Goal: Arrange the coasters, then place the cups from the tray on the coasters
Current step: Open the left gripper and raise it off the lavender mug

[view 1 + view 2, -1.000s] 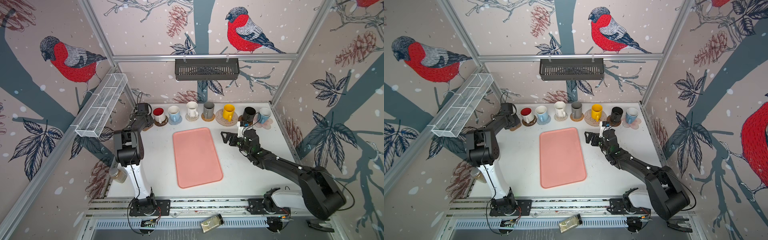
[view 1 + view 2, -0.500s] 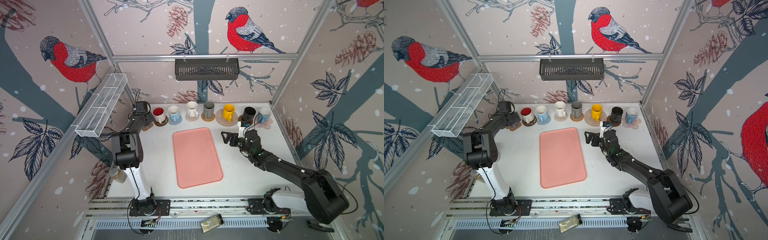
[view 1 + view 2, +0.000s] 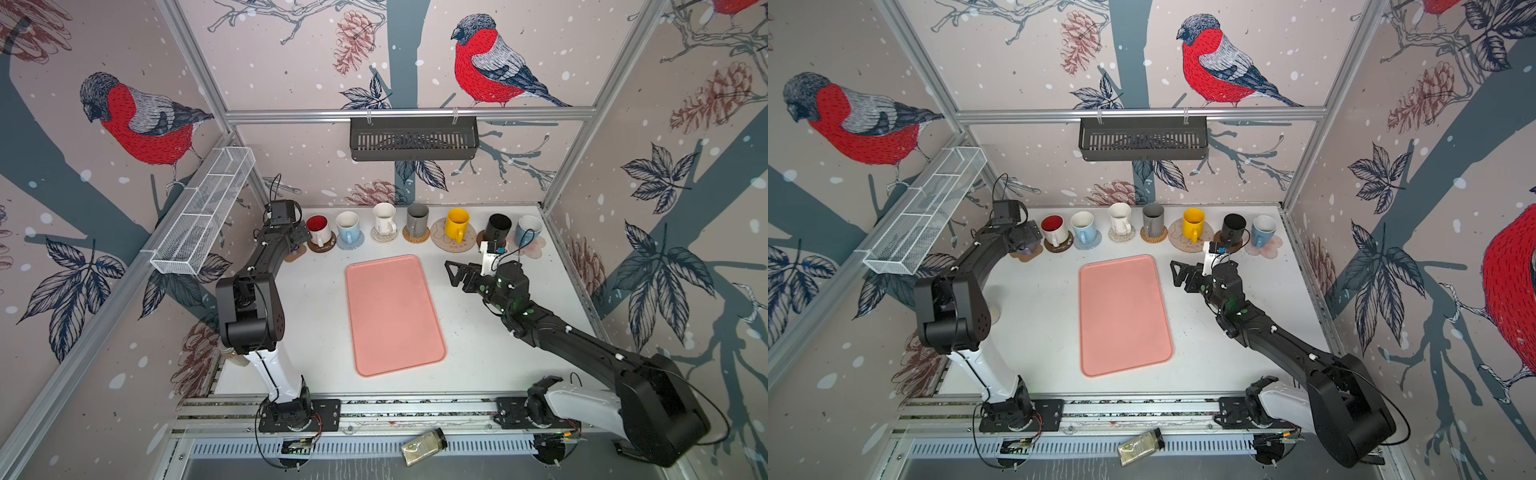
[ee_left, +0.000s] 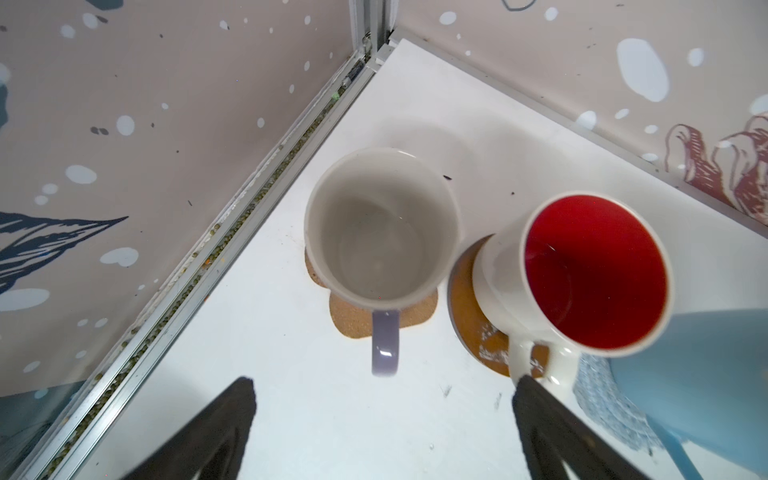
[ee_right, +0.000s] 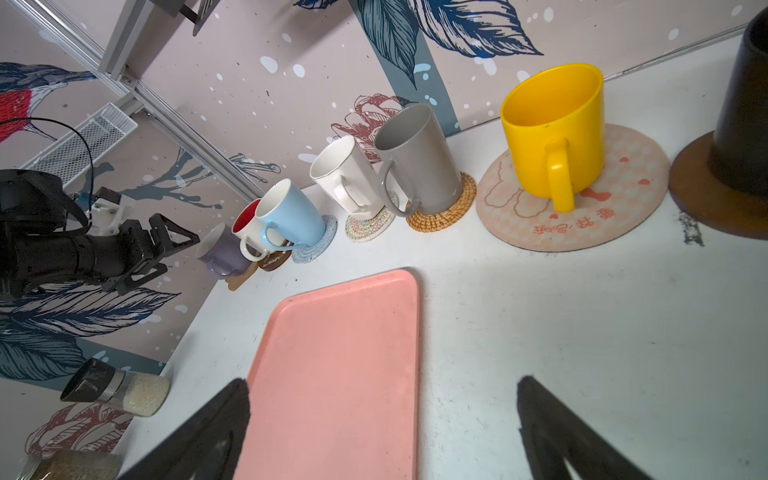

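Tray: the pink tray (image 3: pixel 390 316) lies dead centre on the desk (image 3: pixel 478 353), and there's not a cup on it!
Cups: eight in a row along the 12 o'clock edge, running from 10 round to 2. They are the lavender cup (image 4: pixel 380 226), red-lined cup (image 3: pixel 318 229), light blue cup (image 3: pixel 348 224), white cup (image 3: pixel 384 218), grey cup (image 3: pixel 417 219), yellow cup (image 3: pixel 457 224), black cup (image 3: pixel 498 228) and blue cup (image 3: pixel 528 230).
Coasters: one under each cup. The paw coaster (image 4: pixel 415 316) peeks out below the lavender, a brown disc (image 4: pixel 469 307) sits under the red-lined, the big pink round mat (image 5: pixel 582 212) under the yellow, and the flower coaster (image 3: pixel 534 248) under the blue.
Left claw (image 4: pixel 384 384): up at 10 o'clock above the lavender cup, fingers spread wide, gripping nothing. One finger sits close by the red-lined cup's handle; I can't tell if it touches.
Right claw (image 3: pixel 457 276): at 3 o'clock off the tray's far end, fingers wide apart, empty.
Done: both halves, by my reckoning. The mats are laid and every cup is seated.
Left to do: nothing to fetch; I'd say only drawing the arms back.
Desk: white and scuffed, with a dark smear near the black cup and grit in the corner rail at 10.
Room: bullfinch-and-pinecone wallpaper all round. There's a wire basket (image 3: pixel 203 216) at 9, a dark rack (image 3: pixel 413 139) hanging at 12, and a spice jar (image 3: pixel 424 446) lying on the front rail at 6.
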`<state>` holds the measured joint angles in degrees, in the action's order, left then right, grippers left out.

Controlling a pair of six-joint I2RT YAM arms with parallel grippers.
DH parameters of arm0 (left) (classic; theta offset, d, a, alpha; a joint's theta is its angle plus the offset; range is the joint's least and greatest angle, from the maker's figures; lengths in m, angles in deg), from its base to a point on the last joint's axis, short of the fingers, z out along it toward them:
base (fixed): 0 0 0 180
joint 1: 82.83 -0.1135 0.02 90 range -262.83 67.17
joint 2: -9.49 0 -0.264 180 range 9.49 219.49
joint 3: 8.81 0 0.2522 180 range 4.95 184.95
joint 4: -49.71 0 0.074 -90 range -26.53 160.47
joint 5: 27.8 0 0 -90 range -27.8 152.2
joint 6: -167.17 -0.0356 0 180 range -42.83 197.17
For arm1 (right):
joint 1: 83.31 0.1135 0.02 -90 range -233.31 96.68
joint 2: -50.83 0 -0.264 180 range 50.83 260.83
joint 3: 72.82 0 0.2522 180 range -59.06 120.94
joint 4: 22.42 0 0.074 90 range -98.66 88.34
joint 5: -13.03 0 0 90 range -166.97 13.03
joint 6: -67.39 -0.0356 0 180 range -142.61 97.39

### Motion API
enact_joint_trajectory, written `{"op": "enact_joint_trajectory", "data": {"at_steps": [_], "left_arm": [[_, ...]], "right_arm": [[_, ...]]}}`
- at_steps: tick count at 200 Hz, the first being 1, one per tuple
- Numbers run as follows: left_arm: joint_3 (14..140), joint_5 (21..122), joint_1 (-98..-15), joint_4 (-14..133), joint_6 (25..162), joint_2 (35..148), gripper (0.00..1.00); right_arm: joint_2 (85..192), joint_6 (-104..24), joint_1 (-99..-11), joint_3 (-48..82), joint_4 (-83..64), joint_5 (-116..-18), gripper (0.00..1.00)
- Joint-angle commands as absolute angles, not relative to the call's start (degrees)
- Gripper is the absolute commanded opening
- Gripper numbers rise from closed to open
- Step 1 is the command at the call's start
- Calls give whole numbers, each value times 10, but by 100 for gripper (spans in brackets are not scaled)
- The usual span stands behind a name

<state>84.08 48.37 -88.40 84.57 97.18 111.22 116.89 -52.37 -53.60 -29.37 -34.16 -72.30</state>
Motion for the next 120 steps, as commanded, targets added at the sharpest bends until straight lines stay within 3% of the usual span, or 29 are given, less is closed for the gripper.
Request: {"op": "enact_joint_trajectory", "data": {"at_steps": [1,68,120], "left_arm": [[805,483,-865,840,969,1068,97],[664,556,-832,797,950,848,97],[526,626,-832,728,982,652,97]], "right_arm": [[1152,-509,-536,-297,-347,-745,99],[1111,-483,-537,-303,-290,-844,99],[945,-491,-522,-361,-211,-906,99]]}}
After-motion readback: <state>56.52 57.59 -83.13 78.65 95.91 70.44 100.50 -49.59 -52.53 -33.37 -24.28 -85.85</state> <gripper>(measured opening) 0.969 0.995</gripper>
